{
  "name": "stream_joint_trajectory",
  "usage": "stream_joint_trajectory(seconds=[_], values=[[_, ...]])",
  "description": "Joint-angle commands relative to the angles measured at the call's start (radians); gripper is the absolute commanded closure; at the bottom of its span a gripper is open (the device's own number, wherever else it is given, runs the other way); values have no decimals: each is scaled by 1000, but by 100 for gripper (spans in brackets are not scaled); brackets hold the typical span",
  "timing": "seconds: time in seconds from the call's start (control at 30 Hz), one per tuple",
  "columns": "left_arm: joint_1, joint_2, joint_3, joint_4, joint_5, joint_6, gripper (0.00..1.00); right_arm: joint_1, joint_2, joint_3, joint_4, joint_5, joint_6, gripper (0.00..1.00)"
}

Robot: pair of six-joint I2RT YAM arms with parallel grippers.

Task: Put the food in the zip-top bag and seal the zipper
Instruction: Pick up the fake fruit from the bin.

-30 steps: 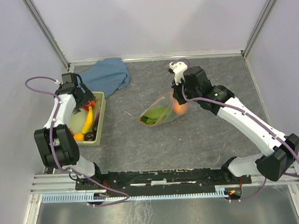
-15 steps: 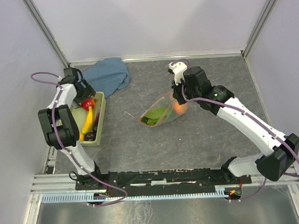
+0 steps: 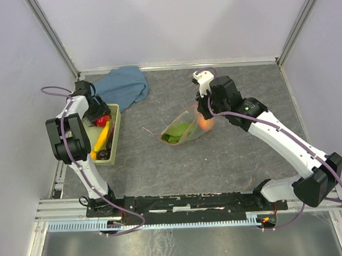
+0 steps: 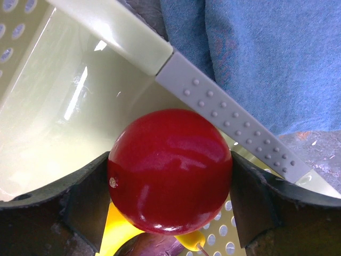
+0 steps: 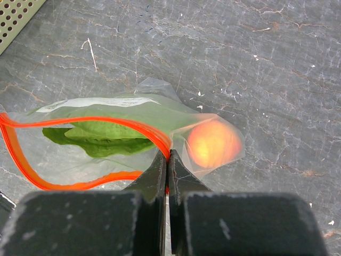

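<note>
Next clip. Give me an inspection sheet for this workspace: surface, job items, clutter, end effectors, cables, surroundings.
Surface: dark grey mottled table; no spills seen.
Job's things: zip-top bag lies mid-table with its zipper open. A green leaf and an orange fruit are inside. The red fruit, banana and dark purple piece are in the pale green basket.
Clutter: blue cloth, crumpled behind the basket.
End effectors: left end effector is in the basket, fingers either side of the red fruit, grip unconfirmed. Right end effector is shut on the zipper.
Cables: purple cables loop along both arms.
Surroundings: pale walls; nothing else seen.
</note>
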Motion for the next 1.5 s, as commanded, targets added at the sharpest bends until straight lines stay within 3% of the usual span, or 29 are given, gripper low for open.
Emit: stream_joint_trajectory(seconds=[0.0, 0.13, 0.47, 0.73, 1.0, 1.47], values=[[4, -40, 23, 8, 20, 37, 30, -2, -9, 11, 51, -9, 1, 98], [3, -109, 4, 8, 4, 37, 38, -3, -5, 13, 48, -16, 4, 98], [-40, -414, -80, -1, 43, 24, 40, -2, 10, 41, 30, -23, 23, 98], [-219, -690, -227, 42, 89, -36, 40, -2, 17, 50, 29, -15, 48, 98], [-387, -837, -352, 97, 120, -115, 41, -2, 34, 73, 10, -3, 71, 98], [-668, -1013, -527, 446, 248, -213, 44, -2, 83, 108, -10, -37, 137, 98]])
